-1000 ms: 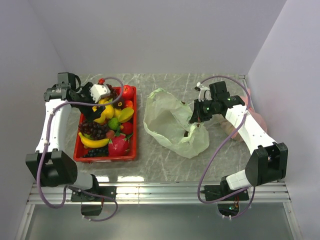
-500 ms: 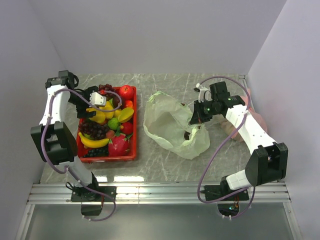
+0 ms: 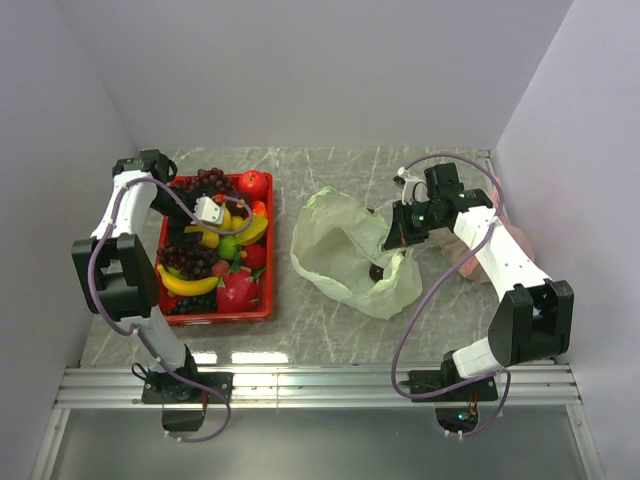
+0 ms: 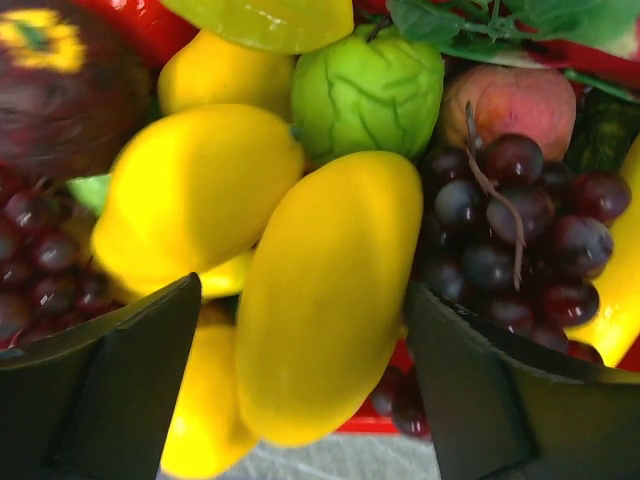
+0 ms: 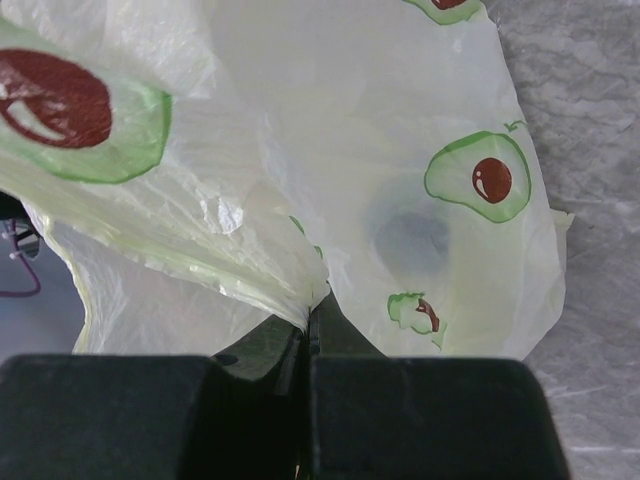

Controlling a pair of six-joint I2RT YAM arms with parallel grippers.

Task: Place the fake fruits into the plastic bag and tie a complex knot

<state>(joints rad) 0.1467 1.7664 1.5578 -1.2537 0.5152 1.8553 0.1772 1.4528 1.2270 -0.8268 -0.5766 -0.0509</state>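
Left claw (image 3: 207,212) gaping wide, hanging over far half of red tray (image 3: 215,317); yellow mango (image 4: 330,300) sitting between its fingers (image 4: 110,390), contact unclear. Fake fruits (image 3: 215,255) filling tray, purple grapes (image 4: 510,220) lying beside mango. Right claw (image 3: 392,240) pinching shut on edge of plastic bag (image 3: 345,255), well right of tray. Bag lying crumpled on table (image 3: 320,170), just right of tray, not touching it.

Bare tabletop strip (image 3: 295,310) separates packed tray (image 3: 215,316) from plastic bag (image 3: 335,250).
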